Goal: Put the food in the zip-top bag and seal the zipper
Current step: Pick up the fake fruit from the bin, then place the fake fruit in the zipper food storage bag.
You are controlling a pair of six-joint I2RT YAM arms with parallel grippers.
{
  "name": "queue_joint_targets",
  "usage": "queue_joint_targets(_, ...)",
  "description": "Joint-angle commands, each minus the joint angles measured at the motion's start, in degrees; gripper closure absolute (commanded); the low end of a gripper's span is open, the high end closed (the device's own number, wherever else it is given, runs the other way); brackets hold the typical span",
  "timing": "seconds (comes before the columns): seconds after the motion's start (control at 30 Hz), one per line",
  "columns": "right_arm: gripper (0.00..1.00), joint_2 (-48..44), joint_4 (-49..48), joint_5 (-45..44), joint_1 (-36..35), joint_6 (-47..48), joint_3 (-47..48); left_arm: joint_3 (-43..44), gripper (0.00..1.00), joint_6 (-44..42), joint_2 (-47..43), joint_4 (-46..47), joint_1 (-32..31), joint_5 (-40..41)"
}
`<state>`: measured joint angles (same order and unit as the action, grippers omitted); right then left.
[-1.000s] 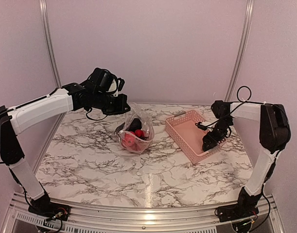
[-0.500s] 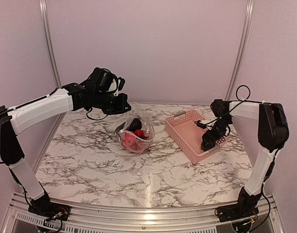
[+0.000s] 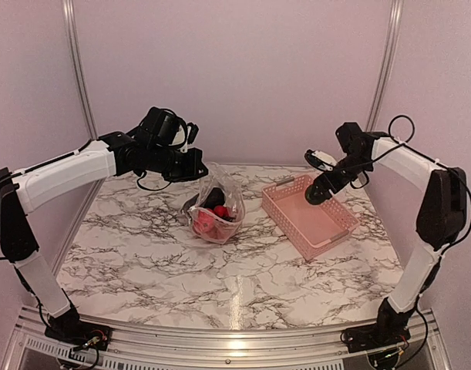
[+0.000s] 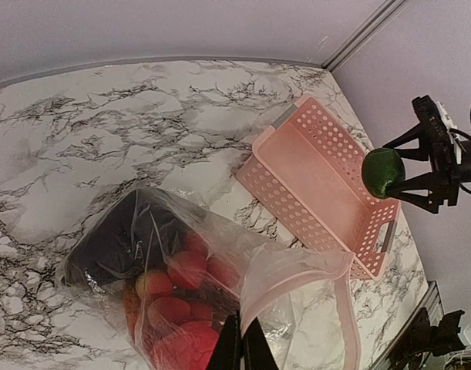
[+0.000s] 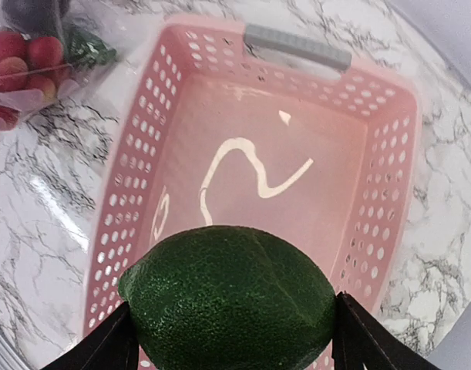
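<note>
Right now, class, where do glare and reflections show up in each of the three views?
Top external view: a bright glare streak lies on the glossy marble-patterned table near its front. Right wrist view: a white curved reflection crosses the floor of the pink slatted plastic basket beyond the round dark-green toy fruit. Left wrist view: highlights glint on the clear crinkly zip-top bag.

The zip-top bag [image 3: 220,202], food [image 3: 206,222] in it, sits left of the basket [image 3: 316,220].

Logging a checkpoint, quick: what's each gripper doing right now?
Left gripper: shut on the zip-top bag, at its top edge.
Right gripper: shut on a green vegetable.
</note>
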<state>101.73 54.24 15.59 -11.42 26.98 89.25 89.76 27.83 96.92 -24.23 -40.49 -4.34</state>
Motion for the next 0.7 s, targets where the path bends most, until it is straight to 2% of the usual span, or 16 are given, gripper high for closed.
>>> queue_joint_targets(0.0, 0.35, -3.85, -0.11, 12.22, -6.77, -0.79, 7.99, 0.98, 1.0, -0.5, 0.34, 0.47, 0.15, -0.45)
queue_joint_targets(0.2, 0.34, -1.81, -2.89, 20.48, -15.27, -1.73, 16.86, 1.43, 1.0, -0.13, 0.31, 0.27, 0.15, -0.81)
queue_joint_targets(0.4, 0.32, 0.8, -5.59, 23.39, -23.33, -0.72, 21.47, 1.7, 1.0, -0.15, 0.2, 0.06, 0.15, -1.44)
queue_joint_targets(0.67, 0.32, 5.11, -7.42, 16.34, -31.47, 2.15, 21.69, 1.74, 1.0, -0.45, -0.49, -0.11, 0.15, -2.08)
